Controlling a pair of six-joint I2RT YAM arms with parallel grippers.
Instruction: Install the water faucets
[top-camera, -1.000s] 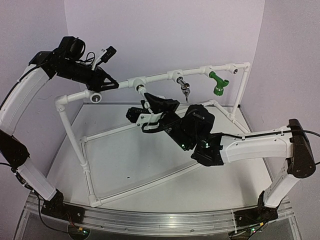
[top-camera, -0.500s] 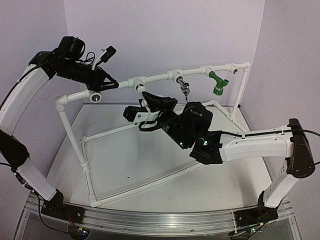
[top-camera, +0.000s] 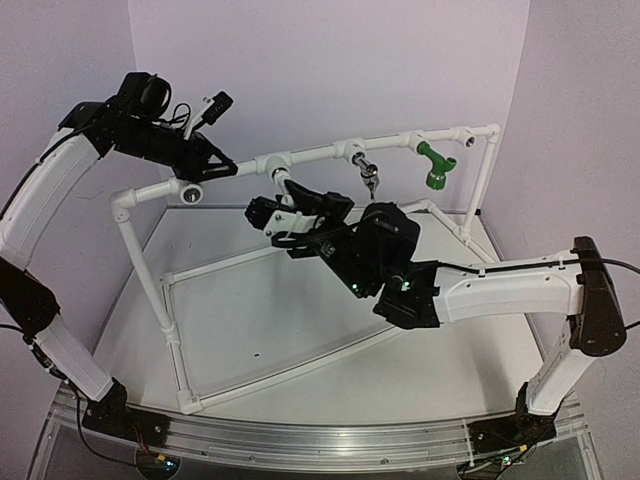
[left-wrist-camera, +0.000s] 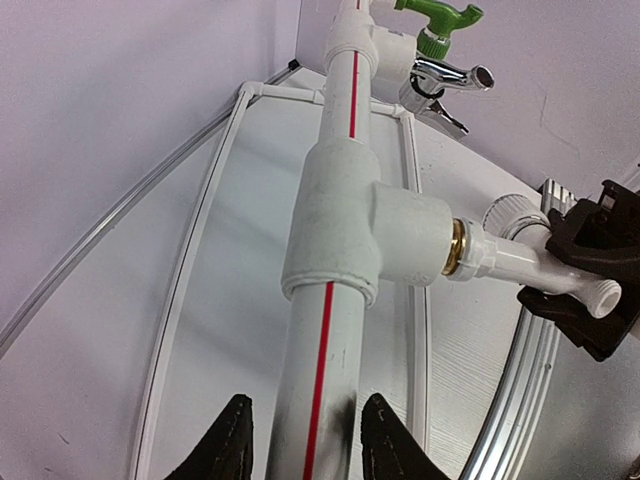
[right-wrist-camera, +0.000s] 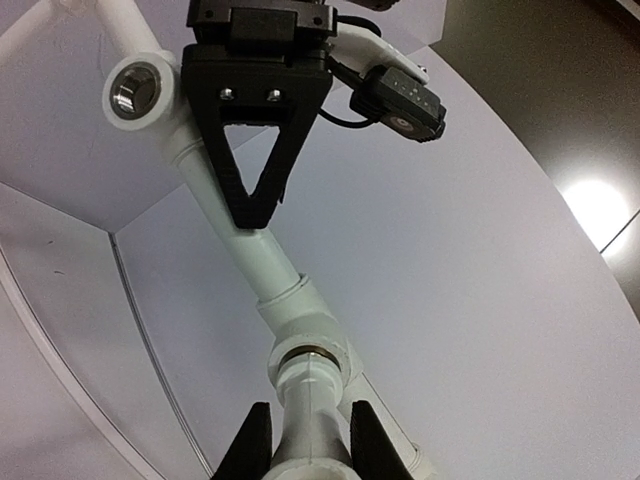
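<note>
A white pipe frame (top-camera: 310, 153) stands on the table. A green faucet (top-camera: 436, 166) and a chrome faucet (top-camera: 370, 176) hang from its top pipe; both also show in the left wrist view, green (left-wrist-camera: 436, 20) and chrome (left-wrist-camera: 450, 78). My left gripper (top-camera: 222, 168) is shut on the top pipe (left-wrist-camera: 318, 400), its tips (left-wrist-camera: 305, 445) on either side. My right gripper (top-camera: 295, 200) is shut on the white faucet (top-camera: 282, 184). The faucet's brass thread (left-wrist-camera: 455, 250) sits in the tee socket (left-wrist-camera: 400, 235). In the right wrist view the faucet (right-wrist-camera: 312, 410) stands between my fingers (right-wrist-camera: 308, 440) below the socket (right-wrist-camera: 305, 330).
An empty round socket (top-camera: 190, 192) sits on the top pipe left of my left gripper; it also shows in the right wrist view (right-wrist-camera: 135, 95). The frame's lower rails (top-camera: 250, 380) lie on the white table. Purple walls close the back and sides.
My right gripper has shifted a little up and left toward the top pipe and turned, with the white faucet in it. The left arm has not moved.
</note>
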